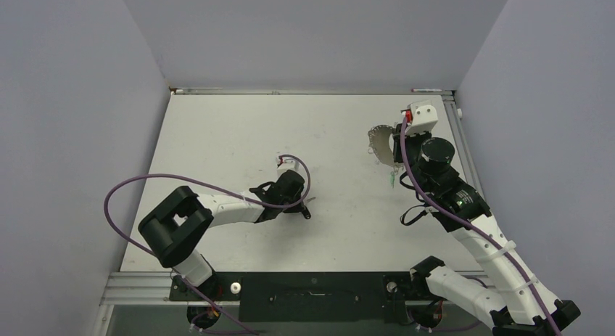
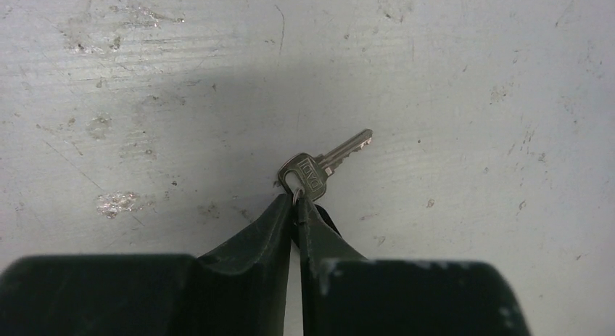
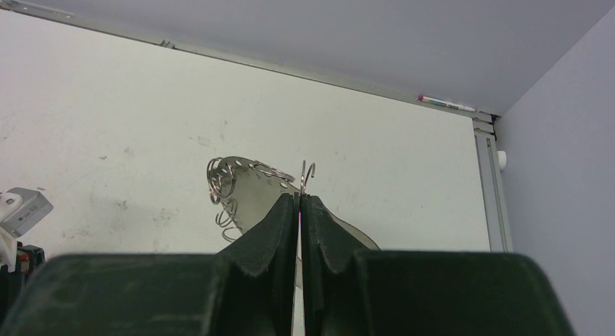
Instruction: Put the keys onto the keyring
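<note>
The key (image 2: 323,165), silver with a stamped head and a short toothed blade, is seen at the centre of the left wrist view. The small ring through its head is pinched between the closed fingers of the left hand (image 2: 296,200), and the key's blade is pointed to the upper right over the scuffed desk (image 2: 145,75). In the top view this hand is found just left of centre. Further right, in the upper right of that view, the keyring (image 1: 376,142) is gripped by the right hand (image 3: 299,199), whose fingers are pressed together on the thin wire. A green tag (image 1: 392,180) is seen just below it.
</note>
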Action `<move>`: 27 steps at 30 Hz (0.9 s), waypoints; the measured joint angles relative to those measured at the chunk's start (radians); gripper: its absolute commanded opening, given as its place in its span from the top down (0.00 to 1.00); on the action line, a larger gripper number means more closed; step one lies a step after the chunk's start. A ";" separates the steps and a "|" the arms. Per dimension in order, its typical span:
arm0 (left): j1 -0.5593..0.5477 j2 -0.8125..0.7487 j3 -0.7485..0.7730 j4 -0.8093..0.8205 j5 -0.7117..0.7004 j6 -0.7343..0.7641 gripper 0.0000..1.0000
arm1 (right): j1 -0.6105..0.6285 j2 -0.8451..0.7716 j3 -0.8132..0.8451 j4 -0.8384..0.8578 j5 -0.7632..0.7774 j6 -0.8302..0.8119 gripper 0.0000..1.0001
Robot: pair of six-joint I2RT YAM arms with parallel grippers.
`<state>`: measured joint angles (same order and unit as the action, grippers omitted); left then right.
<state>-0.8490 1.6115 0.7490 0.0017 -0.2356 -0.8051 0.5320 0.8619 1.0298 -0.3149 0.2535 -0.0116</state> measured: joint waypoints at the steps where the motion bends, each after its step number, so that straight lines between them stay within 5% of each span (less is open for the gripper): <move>1: 0.000 0.000 0.000 0.000 0.000 0.000 1.00 | 0.000 0.000 0.000 0.000 0.000 0.000 0.95; 27: -0.021 -0.307 -0.097 -0.010 -0.068 0.172 1.00 | 0.013 -0.010 -0.027 0.018 -0.032 0.002 0.95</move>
<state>-0.8700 1.3048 0.6525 -0.0078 -0.3035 -0.6327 0.5453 0.8524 1.0027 -0.2966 0.2218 -0.0101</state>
